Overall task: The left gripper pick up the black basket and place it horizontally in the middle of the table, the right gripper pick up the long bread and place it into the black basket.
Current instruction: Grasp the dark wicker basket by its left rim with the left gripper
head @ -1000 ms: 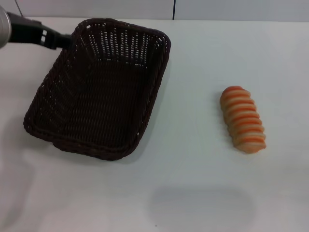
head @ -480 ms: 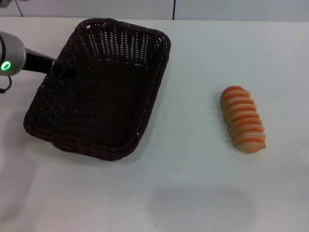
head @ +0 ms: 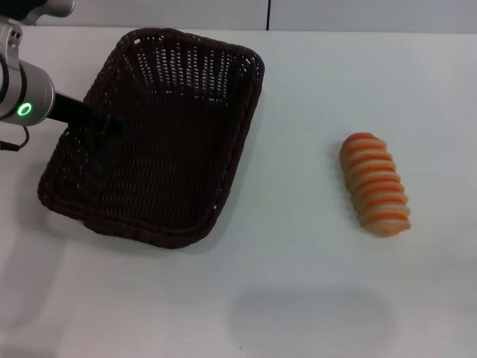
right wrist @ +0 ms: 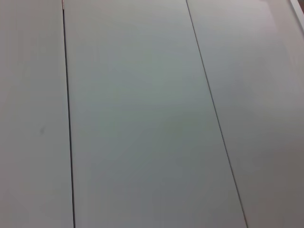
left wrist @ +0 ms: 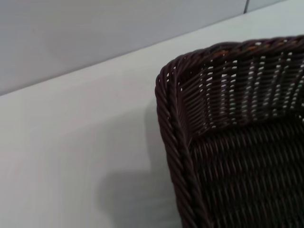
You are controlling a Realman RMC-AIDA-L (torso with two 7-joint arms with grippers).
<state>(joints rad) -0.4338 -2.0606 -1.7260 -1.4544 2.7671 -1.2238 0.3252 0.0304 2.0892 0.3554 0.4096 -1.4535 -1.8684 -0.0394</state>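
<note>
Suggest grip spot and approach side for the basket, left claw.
Probably the braided rim of the basket's left long side, from the robot's left and above. The left claw is already at that wall, and the rim is the narrowest part for fingers to straddle; the sloped openwork sides offer less. The bread lies well clear to the right.

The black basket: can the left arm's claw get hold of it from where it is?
Probably yes. The left claw is already at the black basket, at the rim of its left side, and nothing lies between them. It has not yet closed on the rim.
</note>
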